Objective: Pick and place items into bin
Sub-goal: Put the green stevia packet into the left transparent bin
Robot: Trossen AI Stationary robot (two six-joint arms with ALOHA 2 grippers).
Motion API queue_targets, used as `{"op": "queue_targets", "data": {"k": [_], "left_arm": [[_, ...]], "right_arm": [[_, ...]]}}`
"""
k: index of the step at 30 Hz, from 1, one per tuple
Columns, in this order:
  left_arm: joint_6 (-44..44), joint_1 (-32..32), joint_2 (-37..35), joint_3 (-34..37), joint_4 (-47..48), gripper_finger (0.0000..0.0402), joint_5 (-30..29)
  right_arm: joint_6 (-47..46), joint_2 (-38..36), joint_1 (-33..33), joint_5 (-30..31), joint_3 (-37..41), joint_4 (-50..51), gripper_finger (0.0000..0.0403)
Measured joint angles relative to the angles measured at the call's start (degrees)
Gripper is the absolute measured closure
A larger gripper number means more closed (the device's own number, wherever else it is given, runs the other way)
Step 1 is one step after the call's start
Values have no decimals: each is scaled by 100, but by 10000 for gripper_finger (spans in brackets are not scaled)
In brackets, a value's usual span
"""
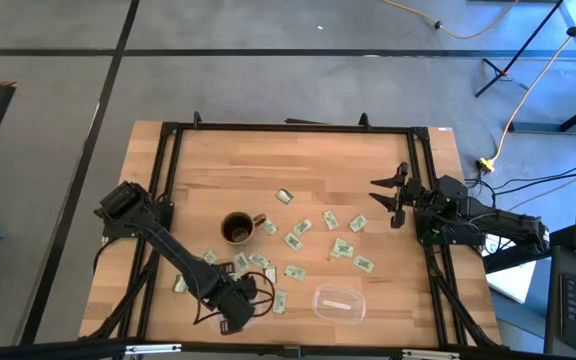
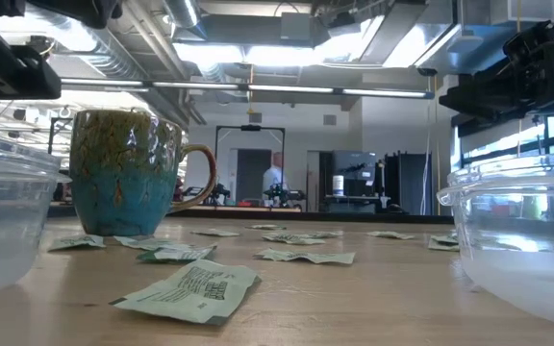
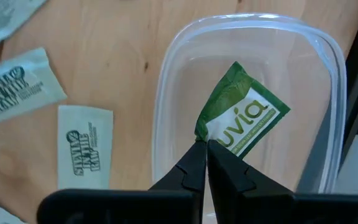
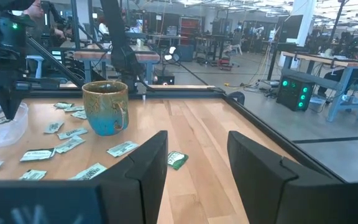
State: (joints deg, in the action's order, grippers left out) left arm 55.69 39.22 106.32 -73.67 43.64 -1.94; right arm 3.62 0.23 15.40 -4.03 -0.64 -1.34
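Observation:
My left gripper [image 3: 207, 163] is shut on a green and white packet [image 3: 244, 115] over a clear plastic bin [image 3: 166, 93] at the table's near edge; in the high view the gripper [image 1: 236, 312] hides that bin. Many more pale green and white packets [image 1: 298, 240] lie flat around the brown mug [image 1: 238, 228], and they also show in the low view [image 2: 192, 291]. My right gripper [image 1: 393, 195] is open and hovers over the table's right side, away from the packets; its fingers [image 4: 148, 168] frame a lone packet [image 4: 176, 159]. My left gripper pinches the packet between its two fingertips at a corner of its green end [image 3: 202, 132]. The fingers come from above, pointing down. The packet lies inside the bin's outline; whether it rests on the bin's floor, I cannot tell.
A second clear bin [image 1: 338, 303] stands right of the left gripper near the near edge, large in the low view [image 2: 522, 240]. The mug [image 2: 128, 173] stands upright at mid table. A black frame [image 1: 288, 127] rims the table. Bare wood lies along the far side.

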Motion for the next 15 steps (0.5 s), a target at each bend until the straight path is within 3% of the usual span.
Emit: {"op": "queue_targets", "data": {"k": [8,15], "left_arm": [[227,-13,0,0,23,336,-89],[207,-185,-6,-197,80,335,673]], "right_arm": [[-9,2,0,0,0,-1,232],[-6,2,0,-2,0,-4,232]]}}
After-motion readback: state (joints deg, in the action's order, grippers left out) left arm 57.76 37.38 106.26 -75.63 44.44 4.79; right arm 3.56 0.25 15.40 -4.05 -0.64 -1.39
